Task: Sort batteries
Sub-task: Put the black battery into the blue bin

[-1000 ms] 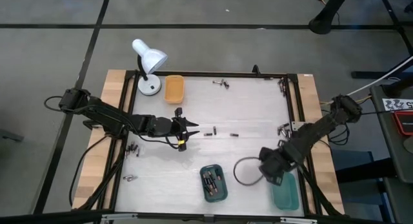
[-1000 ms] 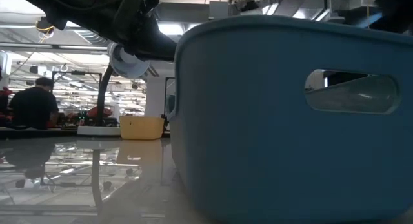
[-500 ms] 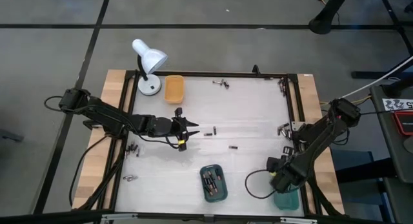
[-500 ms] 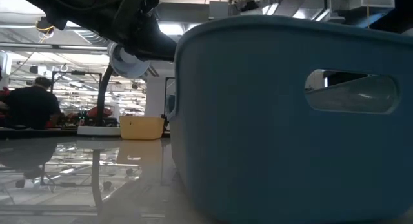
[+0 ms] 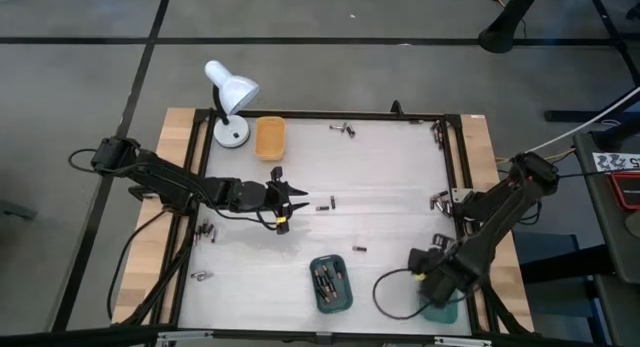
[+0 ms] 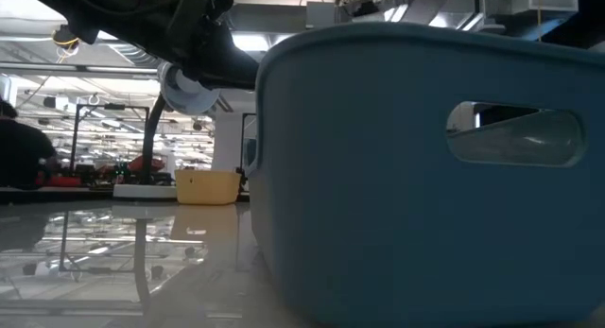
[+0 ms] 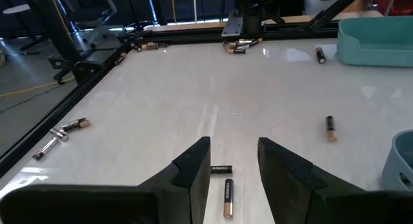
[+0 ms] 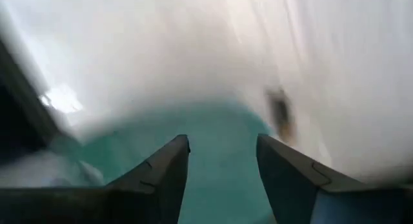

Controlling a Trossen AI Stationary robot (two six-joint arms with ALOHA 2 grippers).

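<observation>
Loose batteries lie scattered on the white table: two just in front of my left gripper, also seen as batteries under its open fingers, and one battery nearer the front edge. More batteries lie in the dark teal tray. My right gripper hangs open, pointing down over the green tray, with nothing between its fingers. The orange tray sits at the far left.
A white desk lamp stands at the far left corner. Other batteries lie by the far rail, the right rail and the left rail. A dark cable loop lies beside the green tray. The dark teal tray fills the low view.
My right gripper has swung toward the table's near right corner and now hangs over the green tray. The loose battery in the middle of the table has travelled toward the near edge. A person beyond the table has moved left.
</observation>
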